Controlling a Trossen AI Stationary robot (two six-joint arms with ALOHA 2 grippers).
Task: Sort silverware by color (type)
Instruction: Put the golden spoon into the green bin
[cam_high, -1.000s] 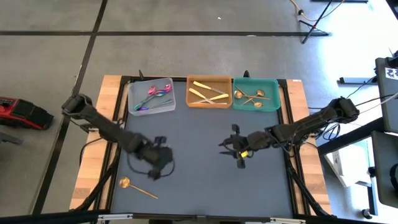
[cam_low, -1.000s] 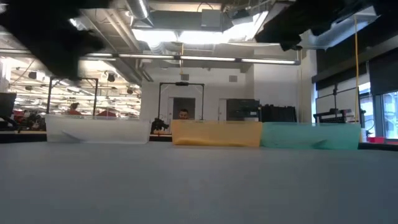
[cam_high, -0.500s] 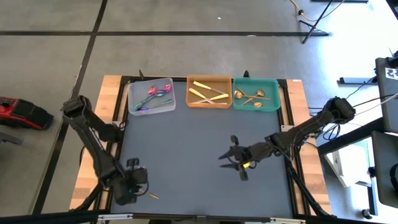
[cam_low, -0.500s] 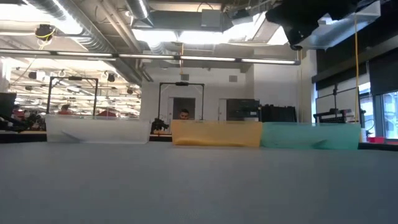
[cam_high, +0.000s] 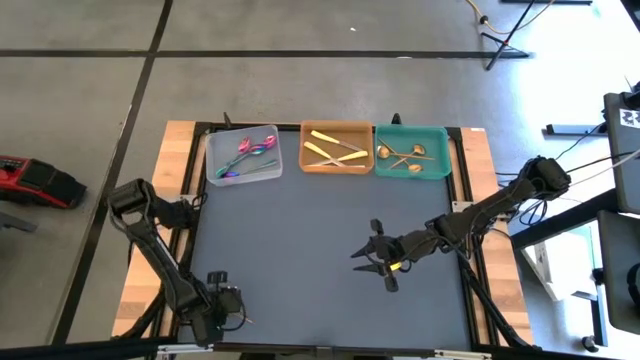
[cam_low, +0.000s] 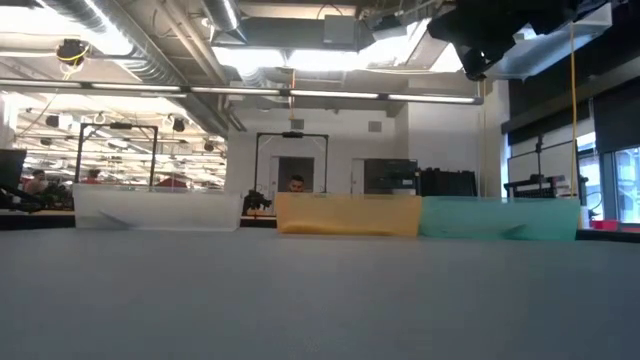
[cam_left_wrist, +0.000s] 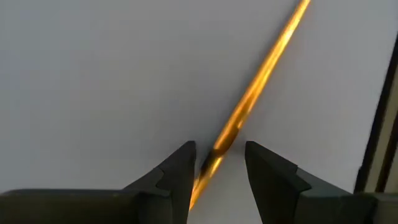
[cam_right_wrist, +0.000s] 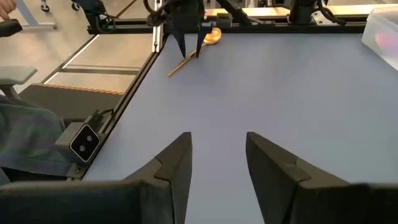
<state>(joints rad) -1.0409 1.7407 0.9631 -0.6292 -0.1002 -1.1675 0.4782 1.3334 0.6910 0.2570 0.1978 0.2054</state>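
Note:
One copper-gold spoon (cam_left_wrist: 261, 74) lies flat on the grey mat near the table's near left corner. In the right wrist view its bowl (cam_right_wrist: 213, 34) and handle show. My left gripper (cam_high: 218, 312) covers it in the high view. That gripper (cam_left_wrist: 219, 158) points down, open, one finger on each side of the spoon's handle. My right gripper (cam_high: 375, 262) hovers open over the mat's middle right, holding nothing (cam_right_wrist: 217, 155). The rest of the silverware lies in three trays at the far edge.
The clear tray (cam_high: 243, 155) holds iridescent purple-teal pieces. The orange tray (cam_high: 337, 148) holds pale gold knives and forks, and the teal tray (cam_high: 411, 152) holds copper-gold spoons. A wide stretch of grey mat (cam_high: 320, 230) lies between trays and grippers. A black frame rail (cam_right_wrist: 134, 81) runs along the mat's left edge.
My left gripper has travelled from the mat's middle left toward the near left corner and come down over the spoon, which has stayed where it was. My right gripper has drifted a little toward the near edge.

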